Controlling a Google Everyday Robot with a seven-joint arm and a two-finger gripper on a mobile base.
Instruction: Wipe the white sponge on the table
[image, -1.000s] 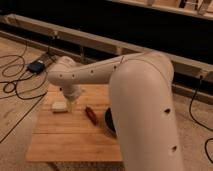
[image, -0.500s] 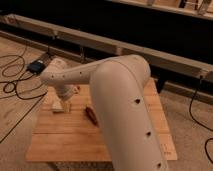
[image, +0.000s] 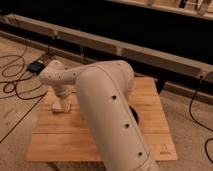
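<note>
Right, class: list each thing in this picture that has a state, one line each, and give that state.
gripper: lowered over the white sponge, near the table's left edge in the picture
white sponge: lying flat on the table, beneath the gripper
table: upright, top level
dark object: on the table, mostly hidden behind the arm
cables: lying loose on the floor

Cream-white arm (image: 107, 115), rounded segments, dark screw holes, pale tool (image: 60, 103) at tip

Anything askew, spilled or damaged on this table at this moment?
Nothing stands out. The small cream rectangular sponge lies flat near the left edge of the light wooden slatted table, with the gripper close over it. No spill or damage shows.
</note>
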